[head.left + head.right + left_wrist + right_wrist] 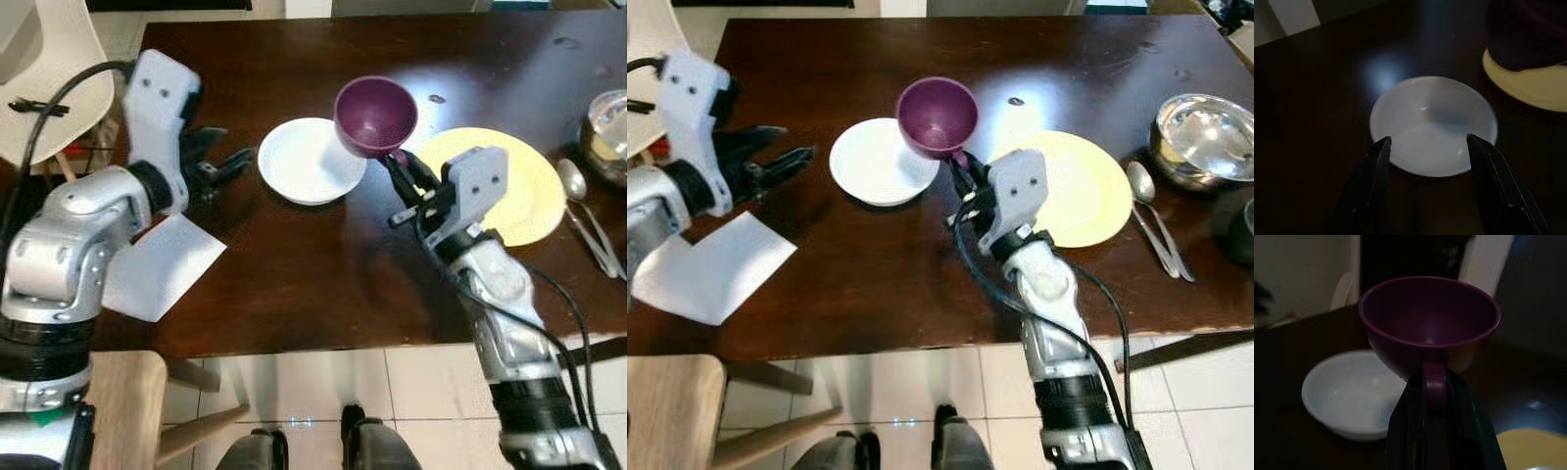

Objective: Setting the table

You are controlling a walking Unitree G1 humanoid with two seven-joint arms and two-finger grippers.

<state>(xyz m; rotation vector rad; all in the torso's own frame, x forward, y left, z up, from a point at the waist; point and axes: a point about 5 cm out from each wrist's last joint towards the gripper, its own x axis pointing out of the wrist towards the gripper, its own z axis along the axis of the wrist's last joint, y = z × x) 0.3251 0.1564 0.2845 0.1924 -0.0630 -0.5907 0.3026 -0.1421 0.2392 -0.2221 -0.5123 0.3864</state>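
Purple cup (375, 116), probably light, stiff and a little slippery, hangs above the bench (313, 274) between white bowl (310, 160) and yellow plate (514, 186), the right tool (396, 164) pinching its small handle, the left tool (217, 157) spread.

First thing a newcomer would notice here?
The purple cup held off the dark table, its handle pinched by the right gripper, between the white bowl and the yellow plate. Next, the left gripper, fingers open, pointed at that bowl from its left, with a white napkin by the near edge.
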